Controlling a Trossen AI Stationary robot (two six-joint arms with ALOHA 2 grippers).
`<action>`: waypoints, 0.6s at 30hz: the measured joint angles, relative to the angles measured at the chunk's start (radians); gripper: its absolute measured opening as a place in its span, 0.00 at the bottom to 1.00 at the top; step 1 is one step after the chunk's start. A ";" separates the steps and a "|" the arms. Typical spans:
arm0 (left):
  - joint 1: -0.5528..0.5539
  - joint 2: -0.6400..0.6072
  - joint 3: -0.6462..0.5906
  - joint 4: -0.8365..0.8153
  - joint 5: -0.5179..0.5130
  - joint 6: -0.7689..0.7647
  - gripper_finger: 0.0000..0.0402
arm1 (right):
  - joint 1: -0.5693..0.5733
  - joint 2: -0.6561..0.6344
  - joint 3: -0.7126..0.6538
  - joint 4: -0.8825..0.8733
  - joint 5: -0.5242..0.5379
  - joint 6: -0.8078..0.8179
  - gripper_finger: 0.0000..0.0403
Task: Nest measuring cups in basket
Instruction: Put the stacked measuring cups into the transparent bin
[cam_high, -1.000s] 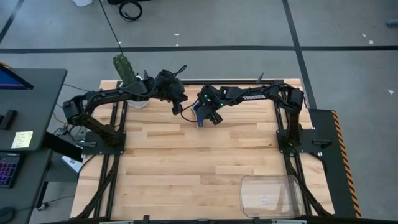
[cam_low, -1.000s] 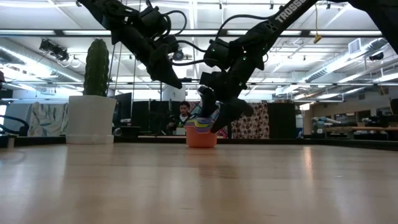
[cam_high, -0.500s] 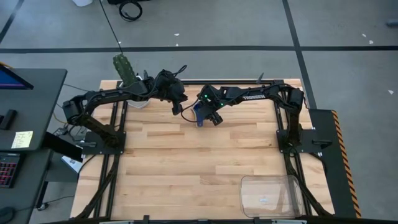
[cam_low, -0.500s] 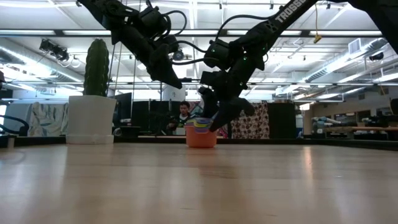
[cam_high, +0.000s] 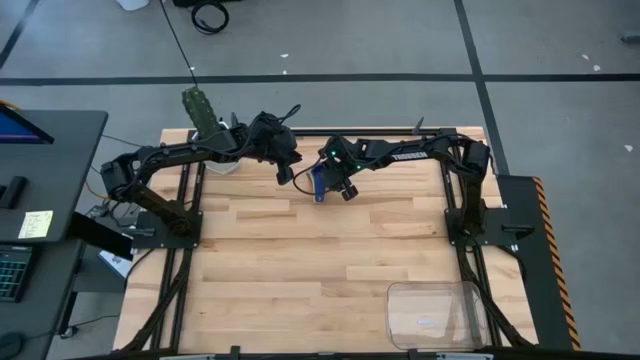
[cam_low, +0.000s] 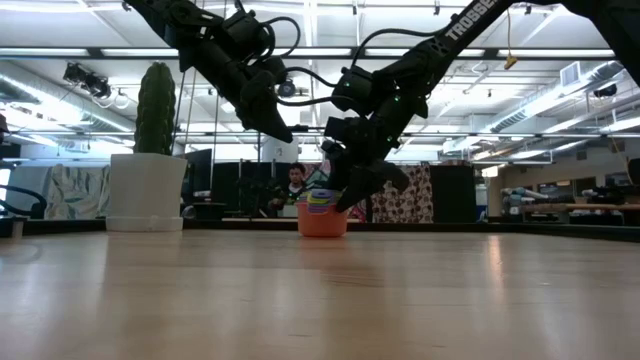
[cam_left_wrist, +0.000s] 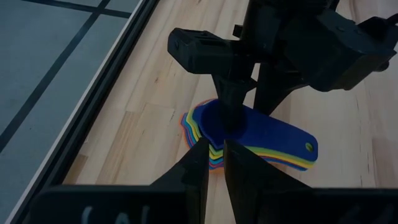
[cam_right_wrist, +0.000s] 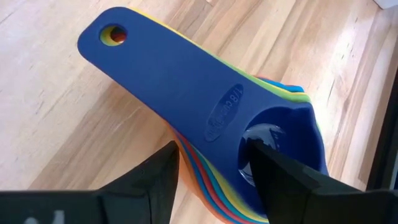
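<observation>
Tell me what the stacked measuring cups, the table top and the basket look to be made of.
Measuring cups: likely moulded plastic, smooth with a slight sheen; raised lettering on the dark blue handle, bright solid colours. Table top: wood, pale planks with visible grain and joints, matte. Basket: probably clear plastic; the planks show through its glossy walls.

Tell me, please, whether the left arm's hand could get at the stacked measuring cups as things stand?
Probably not cleanly. The right hand straddles the measuring cups, one finger in the dark blue bowl, and its arm fills the space above them. The left hand hovers close beside.
</observation>
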 joint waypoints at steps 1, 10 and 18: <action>0.000 0.000 0.000 0.000 0.000 0.000 0.13 | 0.000 0.000 0.000 0.002 0.000 0.000 0.49; 0.000 0.000 0.000 0.000 0.000 0.000 0.13 | 0.000 0.001 0.000 0.005 -0.005 0.000 0.49; 0.000 0.000 0.000 0.000 0.000 0.000 0.13 | 0.000 0.002 -0.001 0.008 -0.005 0.000 0.45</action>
